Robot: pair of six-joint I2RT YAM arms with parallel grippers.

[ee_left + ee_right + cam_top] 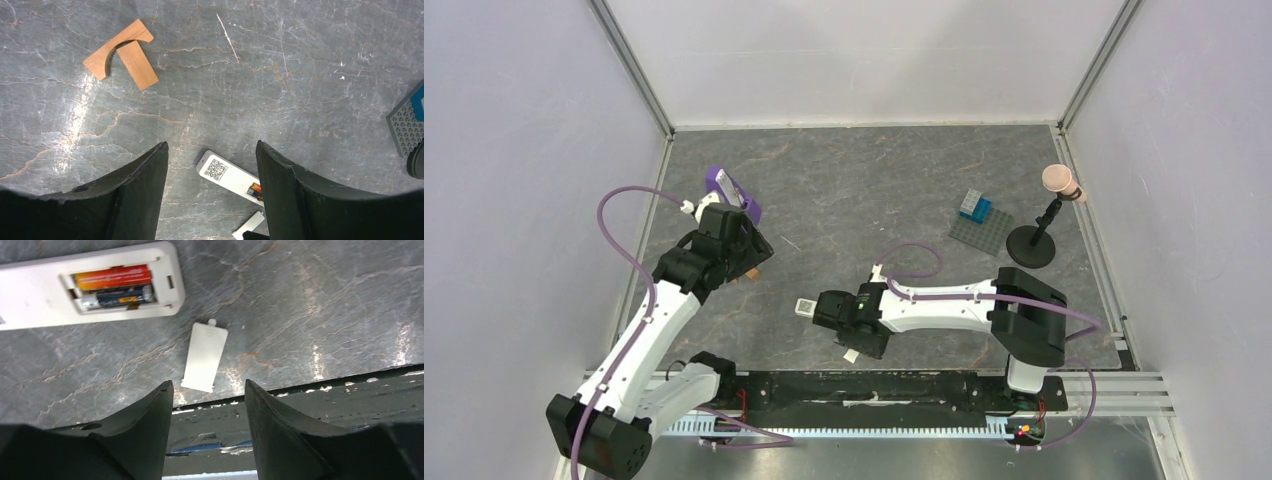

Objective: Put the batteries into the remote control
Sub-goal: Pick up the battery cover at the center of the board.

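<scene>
Grey marbled tabletop, pale walls, batteries in remote control, left end effector and right end effector wide apart

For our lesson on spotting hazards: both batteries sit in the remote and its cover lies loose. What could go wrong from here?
The thin cover lies flat by the table edge; the open right hand could push it off. A knock to the remote might unseat the exposed batteries.
</scene>
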